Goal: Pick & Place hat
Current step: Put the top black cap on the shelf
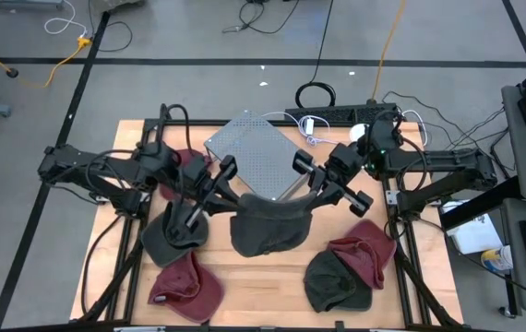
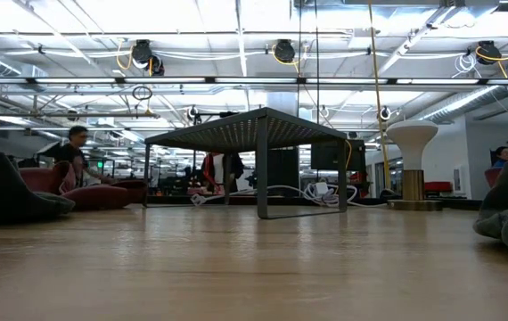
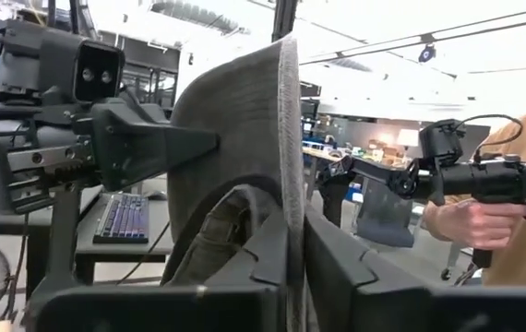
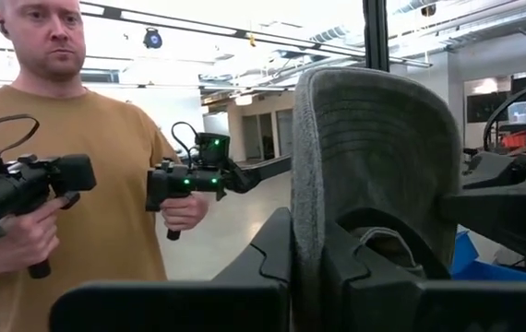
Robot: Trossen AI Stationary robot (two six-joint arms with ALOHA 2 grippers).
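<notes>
The dark grey hat (image 1: 268,221) hangs lifted above the wooden surface (image 1: 263,277), just in front of the perforated metal rack (image 1: 254,152). The left gripper (image 1: 229,189) is clamped on one side of its brim and the right gripper (image 1: 311,189) is clamped on the opposite side. The pick looks done; next, both arms should carry the hat together to its placing spot, keeping it taut.

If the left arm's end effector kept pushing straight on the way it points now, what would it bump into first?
Probably the right end effector. The left end effector is shut on one side of the grey hat and points across it, with the other clamped on the far side. Depth is hard to judge.
</notes>
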